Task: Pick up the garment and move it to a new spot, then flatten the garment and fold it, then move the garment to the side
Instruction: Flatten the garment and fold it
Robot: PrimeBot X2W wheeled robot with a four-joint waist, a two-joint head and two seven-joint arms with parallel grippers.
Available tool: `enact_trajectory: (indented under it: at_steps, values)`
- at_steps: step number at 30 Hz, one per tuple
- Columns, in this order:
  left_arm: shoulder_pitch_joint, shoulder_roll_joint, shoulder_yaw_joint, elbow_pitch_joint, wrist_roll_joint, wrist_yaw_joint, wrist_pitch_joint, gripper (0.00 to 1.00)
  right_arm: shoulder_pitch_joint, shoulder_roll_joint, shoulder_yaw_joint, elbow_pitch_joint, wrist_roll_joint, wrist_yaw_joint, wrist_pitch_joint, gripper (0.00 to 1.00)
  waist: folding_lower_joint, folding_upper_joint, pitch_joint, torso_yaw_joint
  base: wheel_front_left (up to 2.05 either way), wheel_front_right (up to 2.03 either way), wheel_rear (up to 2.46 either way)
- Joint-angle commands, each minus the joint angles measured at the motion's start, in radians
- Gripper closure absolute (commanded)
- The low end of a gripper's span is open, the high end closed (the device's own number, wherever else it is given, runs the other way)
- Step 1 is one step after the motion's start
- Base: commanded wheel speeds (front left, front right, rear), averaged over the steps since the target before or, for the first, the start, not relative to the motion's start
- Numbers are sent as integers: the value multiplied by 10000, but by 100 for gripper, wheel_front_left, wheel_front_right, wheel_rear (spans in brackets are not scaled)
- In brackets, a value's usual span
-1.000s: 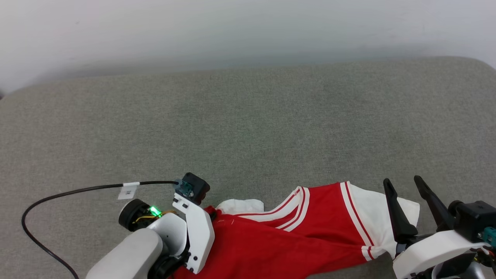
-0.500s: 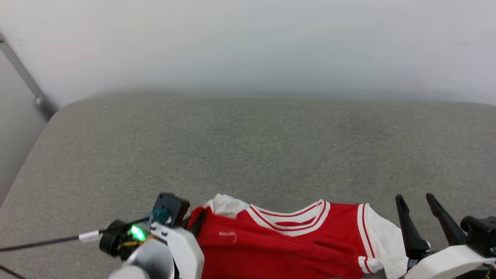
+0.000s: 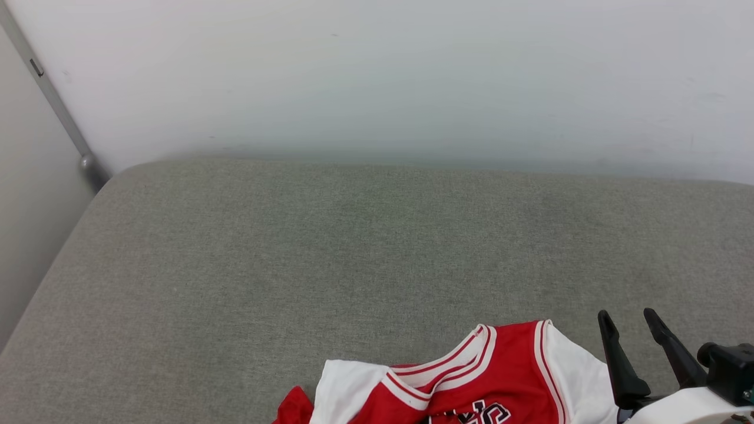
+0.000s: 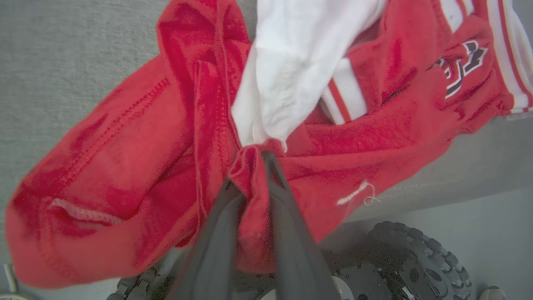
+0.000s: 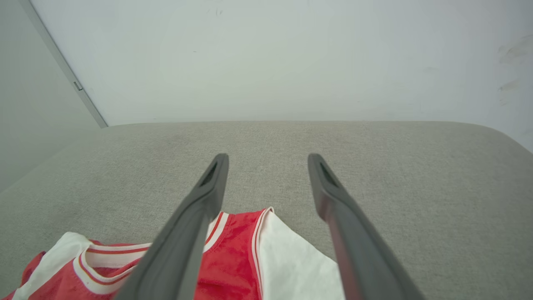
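Observation:
The garment [image 3: 471, 383], a red jersey T-shirt with white sleeves and striped trim, lies bunched at the near edge of the grey cushioned surface [image 3: 353, 247]; black white-outlined letters show at the bottom. In the left wrist view my left gripper [image 4: 258, 160] is shut on a fold of the garment's [image 4: 137, 137] red cloth beside a white sleeve, part of the cloth hanging over the surface's edge. My right gripper [image 3: 627, 315] stands open at the lower right, just right of the garment's white sleeve. In the right wrist view its fingers [image 5: 208, 196] spread above the garment [image 5: 233, 258], holding nothing.
A pale wall [image 3: 377, 76] rises behind the surface, with a grey metal strip [image 3: 53, 106] at the far left corner. The surface's left edge drops off at the left. A knobbly black wheel [image 4: 416, 258] sits below the surface's near edge in the left wrist view.
The head camera has tilted up and turned, so the left arm has left its view. The garment has partly unfolded, with its lettering and left white sleeve now facing up.

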Motion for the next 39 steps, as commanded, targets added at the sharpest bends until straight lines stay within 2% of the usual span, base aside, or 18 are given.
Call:
enact_trajectory:
  at_steps: [1,4,8,12,15,18,22,26,30,34,35,36,38,39]
  values:
    - [-56,-71,76,17,42,2,-175,0,102,9,2,-47,36,-5,0,0,1,0,-9,-6,0,0,0]
    - [-347,-209,255,6,296,-42,-862,0,159,9,41,-141,-3,-7,46,0,1,0,-39,-16,0,0,0]
    - [-793,-96,476,-303,657,-96,-1480,0,170,9,132,-233,-110,-7,123,0,1,0,-83,-56,0,0,0]
    - [-1454,201,556,-564,927,-278,-1371,0,98,9,208,-317,-185,-7,140,0,1,0,-54,-112,0,0,0]
    - [-2125,449,380,-473,928,-772,-828,0,4,9,274,-370,-228,-7,157,0,1,0,65,-196,0,0,0]
    - [-2929,786,-26,-179,1022,-1511,69,0,-75,9,325,-410,-264,-5,223,0,1,0,264,-310,0,0,0]
    - [-3817,943,-509,324,829,-2411,1291,0,-186,9,344,-429,-288,-5,247,0,1,0,625,-489,0,0,0]
    - [-4600,1107,-800,895,806,-2933,2307,0,-416,9,362,-496,-251,-7,182,0,1,0,1258,-694,0,0,0]
    - [-5199,1072,-1065,1573,769,-3385,3006,0,-691,9,415,-397,-197,-5,102,0,1,0,1803,-866,0,0,0]
    - [-5530,959,-1734,2112,729,-3924,3912,0,-899,9,455,-236,-157,-5,27,0,1,0,2101,-1025,0,0,0]
    - [-5497,903,-1940,2195,698,-4009,4125,6,-929,9,450,-197,-150,-5,6,0,1,0,2120,-1057,0,0,0]
    - [-5470,842,-2108,2255,660,-4058,4286,53,-940,9,432,-162,-151,-7,-7,0,1,0,2135,-1080,0,0,0]
    - [-5450,770,-2315,2346,614,-4133,4417,100,-1006,9,432,-93,-143,-5,-35,0,1,0,2139,-1116,0,0,0]
    - [-5445,737,-2327,2388,600,-4124,4372,100,-1018,9,421,-64,-143,-5,-42,0,1,0,2128,-1125,0,0,0]
